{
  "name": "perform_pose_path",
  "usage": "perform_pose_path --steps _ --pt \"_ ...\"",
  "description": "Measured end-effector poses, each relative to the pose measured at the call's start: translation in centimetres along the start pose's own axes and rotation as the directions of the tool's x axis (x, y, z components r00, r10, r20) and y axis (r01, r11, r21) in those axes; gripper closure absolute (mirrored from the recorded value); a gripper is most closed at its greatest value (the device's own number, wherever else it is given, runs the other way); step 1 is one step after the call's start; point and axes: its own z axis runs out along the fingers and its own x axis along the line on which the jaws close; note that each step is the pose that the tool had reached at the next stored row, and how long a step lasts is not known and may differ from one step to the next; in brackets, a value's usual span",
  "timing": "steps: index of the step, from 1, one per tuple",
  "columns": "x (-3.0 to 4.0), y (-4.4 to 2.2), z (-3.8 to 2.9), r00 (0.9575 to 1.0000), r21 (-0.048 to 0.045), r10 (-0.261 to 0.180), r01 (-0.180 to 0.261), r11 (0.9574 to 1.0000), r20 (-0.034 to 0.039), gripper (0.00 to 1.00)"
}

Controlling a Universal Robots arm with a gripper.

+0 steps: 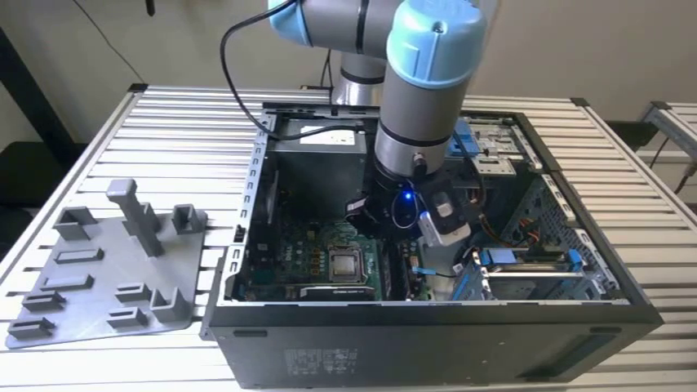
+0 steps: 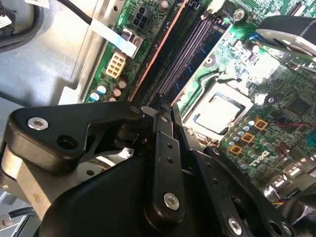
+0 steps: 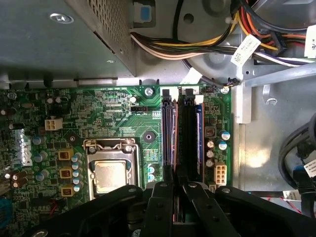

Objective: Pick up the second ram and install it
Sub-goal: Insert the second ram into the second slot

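The second ram (image 3: 174,133) is a thin dark stick seen edge-on, with an orange-lit edge. It stands lengthwise along a slot of the green motherboard (image 3: 113,113), inside the open computer case (image 1: 436,322). My gripper (image 3: 175,183) is at the stick's near end, its black fingers closed narrowly around it. In the second wrist view the fingertips (image 2: 162,101) meet at the same end of the second ram (image 2: 163,44). A neighbouring slot (image 3: 190,133) runs parallel beside it. In the exterior view the arm's wrist (image 1: 419,196) reaches down into the case over the board.
The silver processor (image 3: 109,176) sits in its socket beside the slots. A metal power supply box (image 3: 49,44) and bundled cables (image 3: 207,44) lie beyond the slots' far ends. The grey tray with posts (image 1: 104,278) rests on the slatted table at the exterior view's left.
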Motion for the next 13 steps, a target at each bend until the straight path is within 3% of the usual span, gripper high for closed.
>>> perform_pose_path --steps 6,11,13 --pt "0.0 0.02 -0.01 0.9999 -0.0002 -0.016 0.016 0.9999 0.0029 0.86" --pt "0.0 0.04 0.0 0.9991 -0.0012 -0.035 0.035 0.9994 0.0252 0.86" --pt "0.0 0.04 0.0 0.9989 -0.0013 -0.037 0.037 0.9993 0.0298 0.86"
